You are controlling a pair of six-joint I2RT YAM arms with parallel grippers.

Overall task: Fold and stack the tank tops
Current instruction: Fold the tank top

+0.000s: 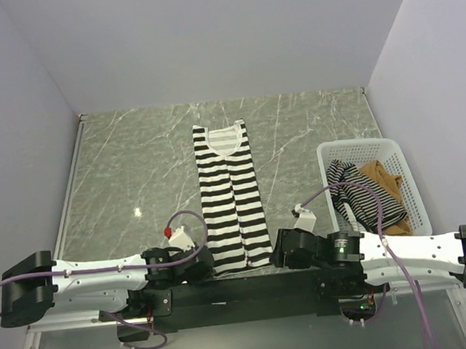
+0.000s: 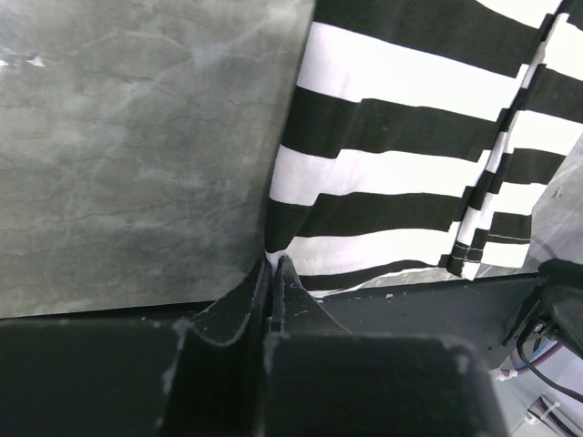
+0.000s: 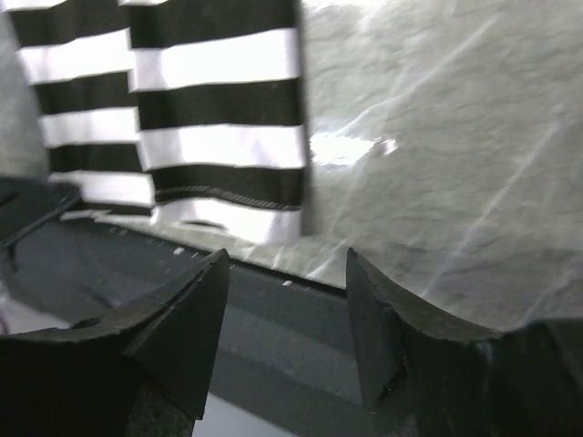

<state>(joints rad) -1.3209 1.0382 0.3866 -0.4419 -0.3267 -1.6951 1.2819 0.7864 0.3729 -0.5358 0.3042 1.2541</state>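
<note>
Left wrist alone shows jaws pinching the wide-striped top (image 2: 410,137).

Left end effector (image 2: 273,262) clamped closed; right end effector (image 3: 287,273) fingers spread apart.

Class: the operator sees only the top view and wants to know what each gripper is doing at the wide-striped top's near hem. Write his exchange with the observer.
Operator: Is the left gripper holding the hem?
Observer: Yes. The left gripper is shut on the left hem corner of the top.
Operator: And the right?
Observer: The right gripper is open and empty, just short of the right hem corner.
</note>
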